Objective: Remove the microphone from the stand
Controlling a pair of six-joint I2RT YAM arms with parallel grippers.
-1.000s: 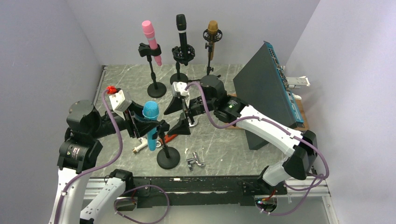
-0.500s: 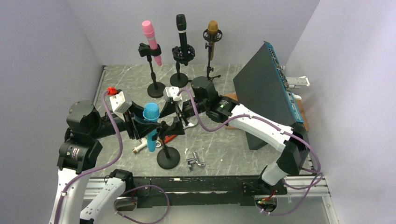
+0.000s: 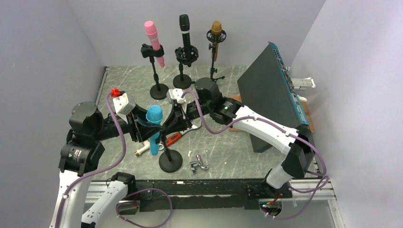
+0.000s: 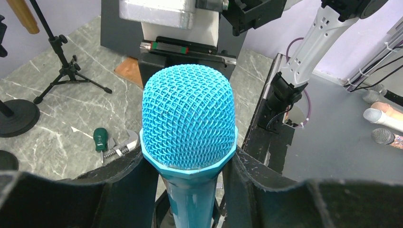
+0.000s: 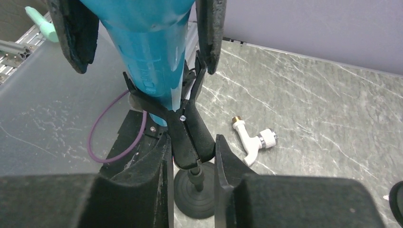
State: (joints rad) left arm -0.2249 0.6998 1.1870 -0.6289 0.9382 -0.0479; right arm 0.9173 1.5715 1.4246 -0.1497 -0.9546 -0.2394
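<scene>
A blue microphone (image 3: 153,114) (image 4: 188,118) stands tilted in the clip of a black round-based stand (image 3: 171,160) near the table's front left. My left gripper (image 3: 144,127) (image 4: 190,190) is shut on the microphone's blue body just under the mesh head. In the right wrist view the microphone's body (image 5: 147,47) runs down into the stand's forked clip (image 5: 187,133). My right gripper (image 3: 168,126) (image 5: 191,154) is shut on the lower part of that clip, above the stand's base (image 5: 196,192).
At the back stand a pink microphone (image 3: 152,35), a black one (image 3: 184,26) and a gold one (image 3: 216,29), each on its stand. A dark slanted panel (image 3: 271,90) fills the right. A white nozzle (image 5: 254,137), a red-handled wrench (image 3: 173,138) and a metal fitting (image 3: 199,165) lie near the stand.
My right gripper has moved only slightly at the stand and its jaws have closed from wide open onto the clip. The left gripper keeps its hold on the microphone.
</scene>
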